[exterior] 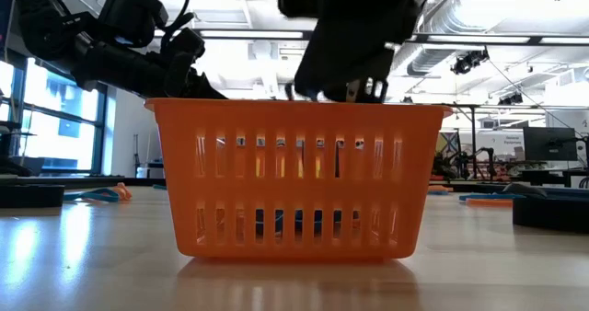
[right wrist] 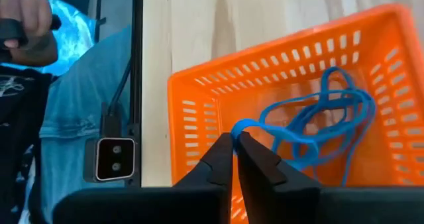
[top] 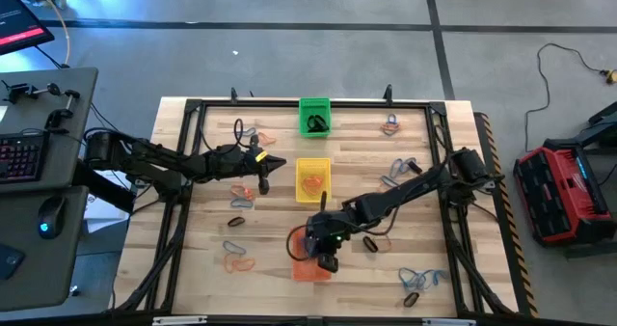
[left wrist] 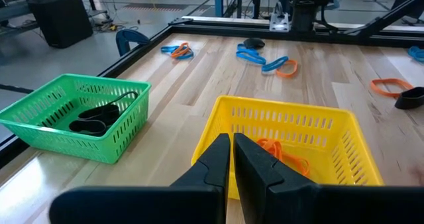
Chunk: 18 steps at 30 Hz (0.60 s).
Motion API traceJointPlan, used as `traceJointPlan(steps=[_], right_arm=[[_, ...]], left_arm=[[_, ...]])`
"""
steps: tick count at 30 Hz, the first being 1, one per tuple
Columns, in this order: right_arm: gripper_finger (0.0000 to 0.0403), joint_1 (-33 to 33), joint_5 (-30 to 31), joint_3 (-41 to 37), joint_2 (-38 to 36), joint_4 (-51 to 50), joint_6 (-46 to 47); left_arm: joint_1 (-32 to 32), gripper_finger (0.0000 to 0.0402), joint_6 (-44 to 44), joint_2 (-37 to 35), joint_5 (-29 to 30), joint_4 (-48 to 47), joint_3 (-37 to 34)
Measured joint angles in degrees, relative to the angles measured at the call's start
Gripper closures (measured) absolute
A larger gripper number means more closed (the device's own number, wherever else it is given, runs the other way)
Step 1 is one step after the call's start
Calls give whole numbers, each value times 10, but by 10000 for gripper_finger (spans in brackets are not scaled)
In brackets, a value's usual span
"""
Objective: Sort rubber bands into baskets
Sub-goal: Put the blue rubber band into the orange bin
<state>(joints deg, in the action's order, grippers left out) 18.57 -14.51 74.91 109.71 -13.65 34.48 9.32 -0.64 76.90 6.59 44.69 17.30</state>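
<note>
Three baskets in use, all with bands in them. Orange basket [right wrist: 291, 105] holds a tangle of blue rubber bands [right wrist: 324, 121]. Right gripper [right wrist: 235, 141] hangs directly over that basket, fingers closed with a blue loop showing right at the tips; it looks pinched between them, though I can't rule out that it only lies behind.

Yellow basket [top: 312, 179] sits just behind the orange one, toward the far edge of the tabletop [top: 280, 220], and has orange bands [left wrist: 281, 154] inside. Green basket [top: 314, 116] is further back again on the same line, with black bands [left wrist: 99, 114] in it. So the colour split reads blue to orange basket, orange to yellow, black to green.

Left gripper [top: 273, 162] hovers just beside the yellow basket, on its left side, fingers closed and nothing visible between them.

Progress, my read: partway, not close to done. Loose bands are scattered on the tabletop around the orange basket: a cluster [top: 239, 262] to its left, more [top: 422, 280] to its right near the front corner, others [top: 399, 169] right of the yellow basket, and a few [top: 390, 125] beside the green one at the back. If the blue loop is in the right fingers, it needs releasing into the orange basket, then the strays collected by colour.
</note>
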Motion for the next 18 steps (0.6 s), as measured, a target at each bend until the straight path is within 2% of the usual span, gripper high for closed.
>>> traceJointPlan(steps=[12, 18], right_arm=[[398, -17, -107, 0, 55, 91, 17], [351, -20, -110, 0, 57, 104, 15]], left_arm=[[0, 390, 0, 0, 0, -11, 0], [0, 390, 0, 0, 0, -19, 0]])
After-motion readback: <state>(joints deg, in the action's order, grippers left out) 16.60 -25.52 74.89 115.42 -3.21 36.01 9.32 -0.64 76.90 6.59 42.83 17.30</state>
